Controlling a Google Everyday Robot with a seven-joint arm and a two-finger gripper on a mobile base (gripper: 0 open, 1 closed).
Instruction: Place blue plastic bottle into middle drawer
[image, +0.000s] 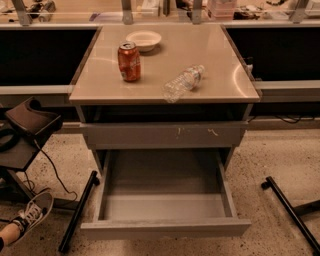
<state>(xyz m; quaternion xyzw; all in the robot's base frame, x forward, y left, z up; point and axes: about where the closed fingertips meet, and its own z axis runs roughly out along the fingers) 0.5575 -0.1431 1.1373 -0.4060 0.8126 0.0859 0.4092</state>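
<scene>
The middle drawer (165, 227) is pulled wide open below the table top. Its front panel is plain and its flat grey inside holds nothing. The blue plastic bottle is out of view. My gripper is also out of view. A slimmer clear bottle (183, 84) lies on its side on the beige table top (210, 55), near the front edge, with its cap pointing to the back right.
A red soda can (129, 61) stands on the table's left half, with a white bowl (144, 39) behind it. A shut drawer front with pale scratch marks (165, 135) sits above the open drawer. Black stand legs (78, 210) (290, 212) flank it; a shoe (32, 214) is at the left.
</scene>
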